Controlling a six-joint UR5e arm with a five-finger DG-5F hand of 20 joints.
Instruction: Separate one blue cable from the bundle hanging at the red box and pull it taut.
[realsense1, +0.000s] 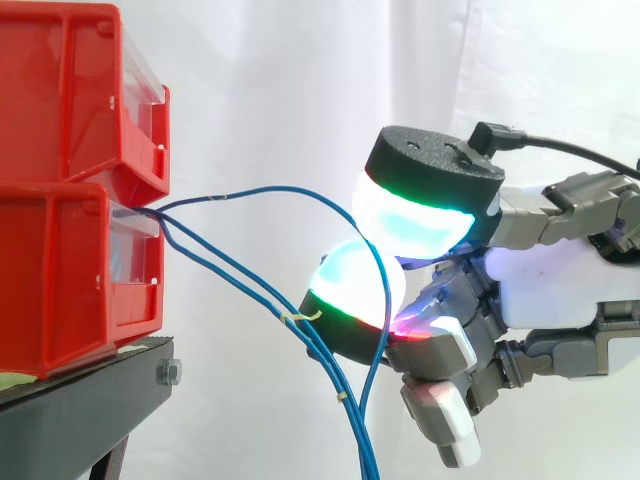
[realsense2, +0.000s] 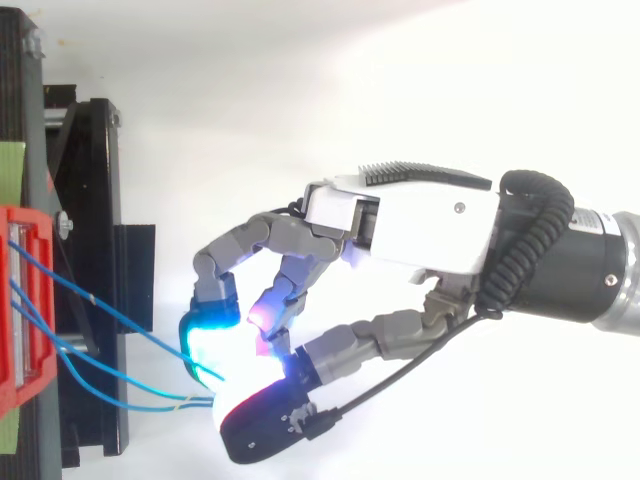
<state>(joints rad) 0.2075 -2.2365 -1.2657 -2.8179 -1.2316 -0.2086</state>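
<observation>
- Side view puts the hand (realsense1: 545, 285) nearest, reaching in from the right with its fingers curled and two glowing pads (realsense1: 415, 215) pressed together, one above the other.
- One blue cable (realsense1: 290, 190) runs into the seam between those pads and looks pinched there. Below the pinch it drops across the lower pad and hangs down out of view.
- From above, the hand (realsense2: 420, 215) meets the strands just off the edge of the stand, with thumb and fingers closed toward each other.
- Between the pinch and the box, the held blue cable bows upward in a loose arc, so it is lifted clear of the others but not yet taut.
- The other cables (realsense1: 240, 275) slope down from the box beneath it, close together and tied with small pale ties (realsense1: 300, 317).
- All strands come out of the gap between the upper red box (realsense1: 60, 90) and the lower red box (realsense1: 60, 280), which sit stacked on the black stand (realsense1: 80, 400).
- Behind everything hangs the white curtain (realsense1: 280, 80).
- Judged from this, the separating is done. What is left is drawing the hand away from the boxes until the arc straightens, with the pinch holding.
</observation>
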